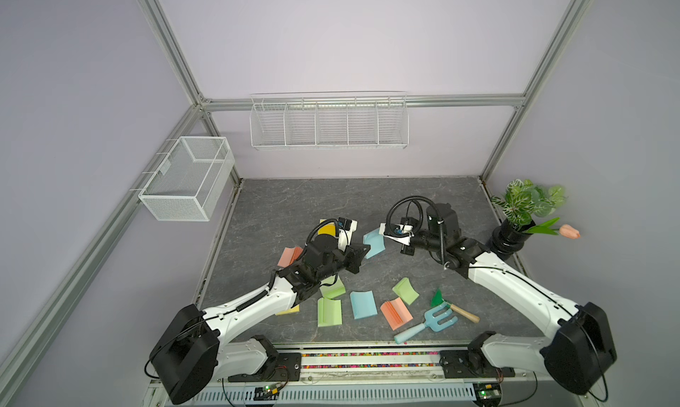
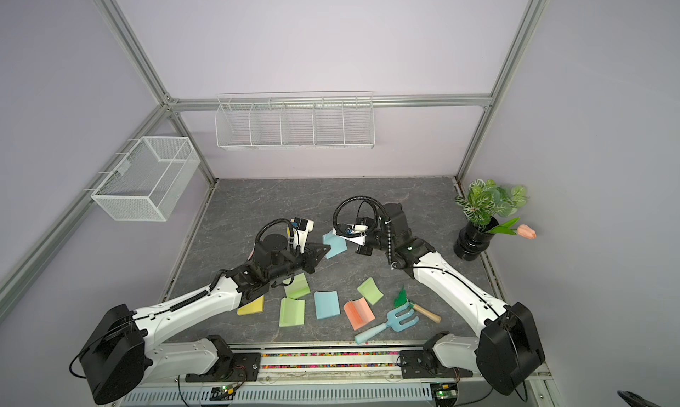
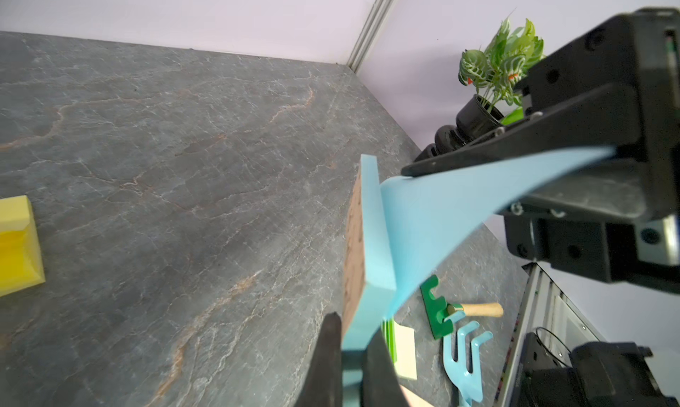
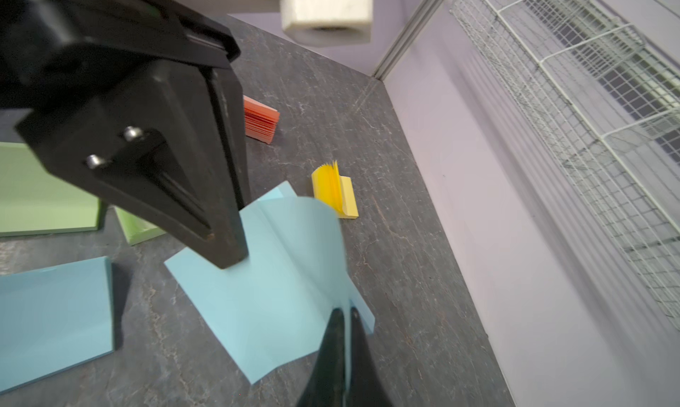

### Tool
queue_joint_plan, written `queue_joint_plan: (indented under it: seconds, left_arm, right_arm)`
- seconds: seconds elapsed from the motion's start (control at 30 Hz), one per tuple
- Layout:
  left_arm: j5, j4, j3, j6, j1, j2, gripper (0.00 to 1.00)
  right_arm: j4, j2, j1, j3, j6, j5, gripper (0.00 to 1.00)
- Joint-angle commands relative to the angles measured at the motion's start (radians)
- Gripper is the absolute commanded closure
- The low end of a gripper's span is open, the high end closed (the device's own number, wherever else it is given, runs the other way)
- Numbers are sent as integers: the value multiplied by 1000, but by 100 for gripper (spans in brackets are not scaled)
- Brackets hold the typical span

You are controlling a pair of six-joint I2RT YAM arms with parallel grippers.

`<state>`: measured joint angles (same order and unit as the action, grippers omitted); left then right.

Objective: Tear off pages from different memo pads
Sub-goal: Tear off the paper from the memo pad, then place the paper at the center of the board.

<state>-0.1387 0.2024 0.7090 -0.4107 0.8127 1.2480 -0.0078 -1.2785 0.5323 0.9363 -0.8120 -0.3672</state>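
Note:
My left gripper (image 3: pixel 354 337) is shut on the edge of a light blue memo pad (image 3: pixel 371 239), which it holds tilted up off the table. The top blue page (image 3: pixel 460 203) is peeled away from that pad, and my right gripper (image 4: pixel 345 313) is shut on its free edge. In both top views the two grippers meet mid-table over this pad (image 1: pixel 375 244) (image 2: pixel 335 245). Several other memo pads lie on the table: green (image 1: pixel 329 311), blue (image 1: pixel 363 304), salmon (image 1: pixel 395 313), green (image 1: pixel 406 290), yellow (image 4: pixel 336 192) and salmon (image 4: pixel 259 120).
A blue toy garden fork (image 1: pixel 427 324) and a green rake with a wooden handle (image 1: pixel 456 307) lie near the front right. A potted plant (image 1: pixel 511 236) stands at the right edge. Wire baskets (image 1: pixel 329 124) (image 1: pixel 187 177) hang on the back and left walls.

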Motion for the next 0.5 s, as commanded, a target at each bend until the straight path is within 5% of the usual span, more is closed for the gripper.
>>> queue_joint_plan:
  seconds: [0.0, 0.3, 0.47]
  left_arm:
    - [99, -127, 16, -25, -2, 13, 100]
    - [231, -197, 24, -51, -2, -20, 100]
    - [254, -211, 26, -66, -3, -35, 100]
  right_arm:
    - [160, -28, -58, 28, 13, 162, 93]
    - [120, -192, -132, 132, -70, 105, 94]
    - [117, -334, -176, 178, -225, 159, 94]
